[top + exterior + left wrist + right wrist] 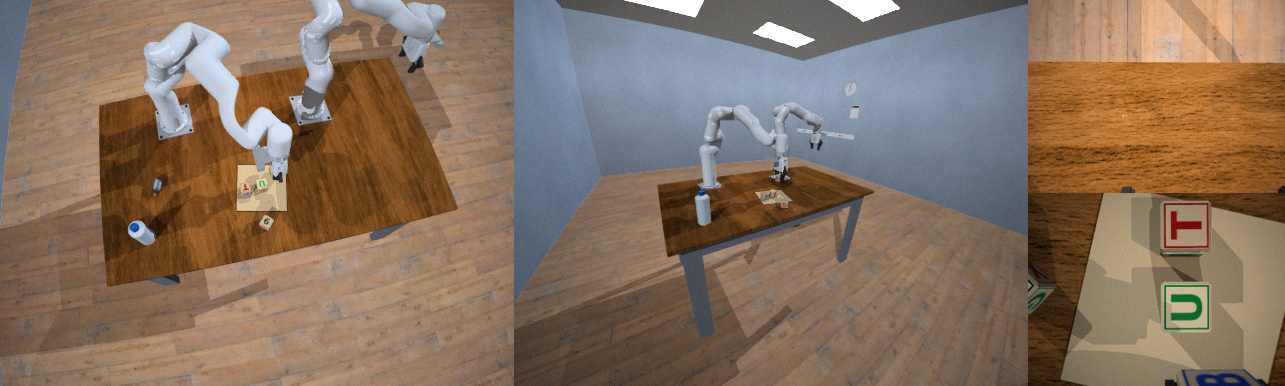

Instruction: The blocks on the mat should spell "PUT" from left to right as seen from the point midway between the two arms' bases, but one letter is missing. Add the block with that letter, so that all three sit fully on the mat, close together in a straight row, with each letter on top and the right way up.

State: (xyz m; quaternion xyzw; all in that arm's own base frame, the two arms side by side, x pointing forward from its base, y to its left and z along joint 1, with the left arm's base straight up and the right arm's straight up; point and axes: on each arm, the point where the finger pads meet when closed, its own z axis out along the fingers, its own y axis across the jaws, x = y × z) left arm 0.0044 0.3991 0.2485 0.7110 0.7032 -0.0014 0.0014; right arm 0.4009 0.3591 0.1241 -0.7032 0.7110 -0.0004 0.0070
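The T block (245, 189) (1186, 227) and the U block (262, 185) (1187, 307) stand on the pale mat (245, 206) (1114, 322), letters on top, with a gap between them. My right gripper (278, 177) (780, 179) is shut on a block (1218, 377) whose visible face shows a blue B. It holds the block above the mat, beside the U on the side away from the T. The held block's other faces are hidden. My left gripper (416, 65) (816, 145) (1205, 190) is open and empty, high beyond the table's side.
Another block (266, 222) (784, 204) (1037, 291), with a black 6 or 9 on top, lies just off the mat. A white bottle (144, 234) (703, 209) with a blue cap stands on the table (360, 165) (1157, 108). A small grey object (157, 186) lies near it.
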